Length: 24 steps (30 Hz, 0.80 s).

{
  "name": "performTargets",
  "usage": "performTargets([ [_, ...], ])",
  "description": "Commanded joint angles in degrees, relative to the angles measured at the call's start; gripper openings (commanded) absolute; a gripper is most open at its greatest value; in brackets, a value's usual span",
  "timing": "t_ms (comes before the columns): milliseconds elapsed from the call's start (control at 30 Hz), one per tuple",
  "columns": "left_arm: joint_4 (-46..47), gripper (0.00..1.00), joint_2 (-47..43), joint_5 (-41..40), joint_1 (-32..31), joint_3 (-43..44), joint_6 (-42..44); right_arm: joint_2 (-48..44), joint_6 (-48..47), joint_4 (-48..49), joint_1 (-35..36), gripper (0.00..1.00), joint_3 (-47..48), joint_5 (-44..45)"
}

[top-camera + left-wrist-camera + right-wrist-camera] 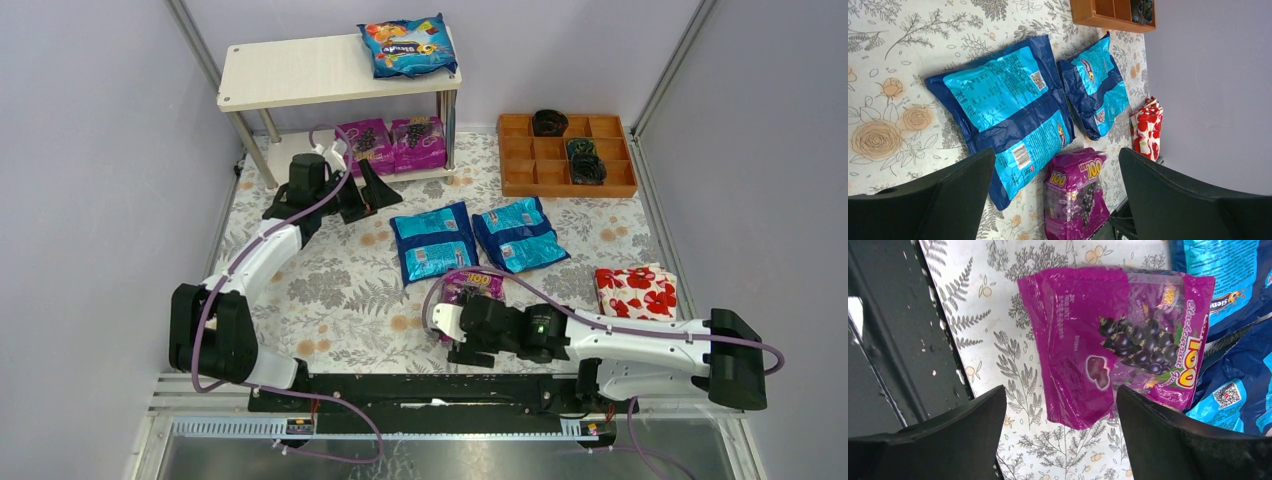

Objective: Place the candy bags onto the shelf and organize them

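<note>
Showing three blue bags [433,243], three purple bags [392,143]

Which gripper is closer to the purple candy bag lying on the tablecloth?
Right. The right gripper hangs directly over the purple bag, jaws open. The left gripper sits far off, by the shelf at the back.

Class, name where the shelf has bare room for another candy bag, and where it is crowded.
Free: the top board from its left edge to the blue bag. Crowded: the lower tier's right end, filled by two purple bags.
</note>
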Motion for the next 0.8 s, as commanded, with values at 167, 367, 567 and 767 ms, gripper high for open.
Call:
performTargets([
  [167,4.3,0.99,-2.5,1.5,-0.9,-3.3,-3.9,1.7,-8.4,2.0,0.5,0.67,-2.4,-3.7],
  [367,4.8,0.99,-2.5,2.4,-1.4,-4.0,-4.4,7.1,-7.9,5.9,0.6,0.54,-1.5,-1.1],
  [567,3.4,0.99,-2.9,2.5,-1.4,-3.5,-3.5,8.4,-8.8,10.9,1.0,0.51,-3.4,2.3],
  [767,3.1,0.99,-3.2,2.9,-1.3,-4.7,-3.2,8.3,-8.7,16.3,1.0,0.39,-6.1,2.8],
])
